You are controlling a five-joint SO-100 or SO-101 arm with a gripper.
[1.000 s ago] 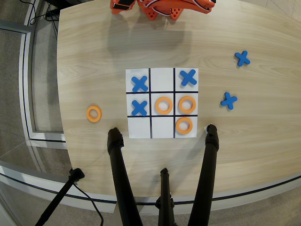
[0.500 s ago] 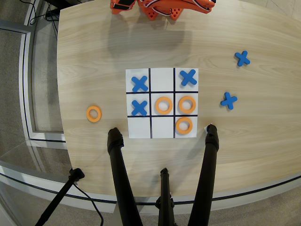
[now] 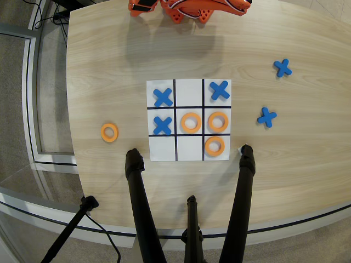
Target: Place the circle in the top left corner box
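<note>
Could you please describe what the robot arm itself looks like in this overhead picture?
Only a small part of the arm shows at the picture's top edge: bright orange plastic housings with rounded edges, small holes in one piece, and thin white and red cables running across them. The hand is in view.

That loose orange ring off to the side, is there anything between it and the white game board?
No. In the overhead view, only bare wooden table separates the loose orange ring from the board's left edge.
</note>
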